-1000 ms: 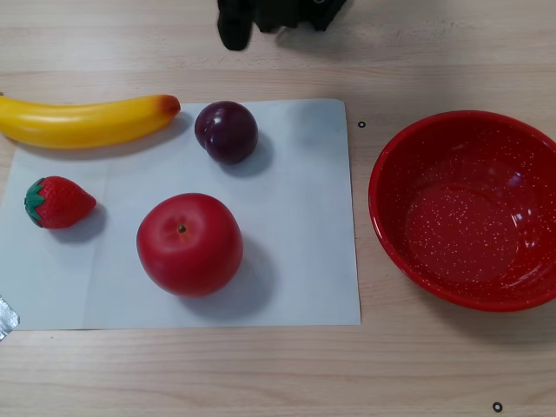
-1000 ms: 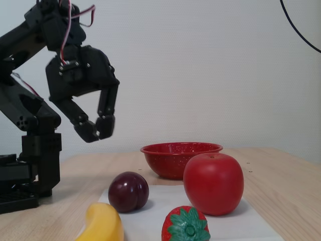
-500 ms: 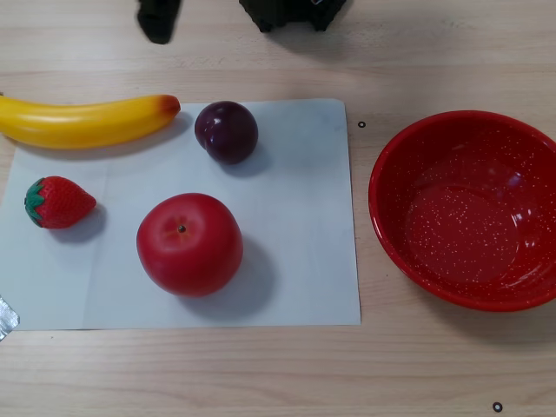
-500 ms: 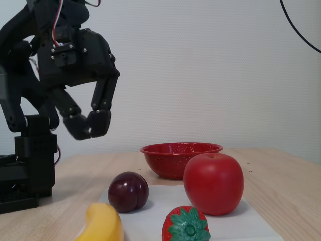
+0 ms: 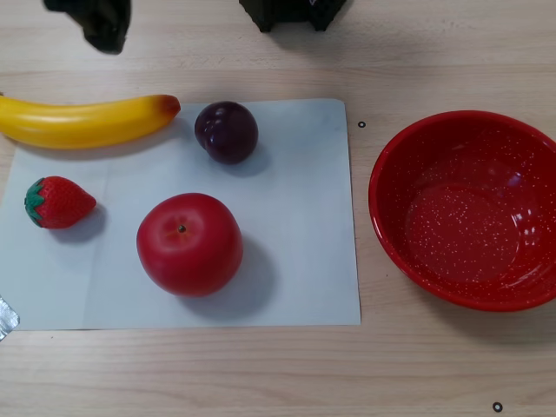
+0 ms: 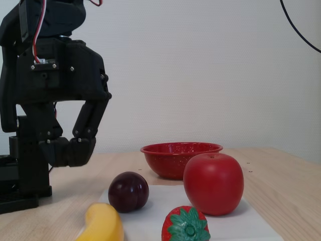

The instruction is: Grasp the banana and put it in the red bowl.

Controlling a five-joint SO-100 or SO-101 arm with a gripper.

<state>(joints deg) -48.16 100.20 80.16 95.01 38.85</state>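
The yellow banana point(image 5: 87, 122) lies across the top left edge of a white paper sheet point(image 5: 295, 217), its orange-red tip pointing at a plum. In the fixed view only one end of the banana point(image 6: 103, 223) shows, at the bottom. The red bowl point(image 5: 460, 217) sits empty on the wood to the right of the sheet, and in the fixed view the bowl point(image 6: 173, 160) is behind the apple. My black gripper point(image 6: 67, 150) hangs above the table with its fingertips together and holds nothing. In the other view the gripper point(image 5: 102, 30) is beyond the banana, apart from it.
On the sheet are a dark plum point(image 5: 226, 130), a red apple point(image 5: 189, 243) and a strawberry point(image 5: 59, 202). The arm's black base point(image 5: 291, 13) stands at the far table edge. Bare wood lies between the sheet and the bowl.
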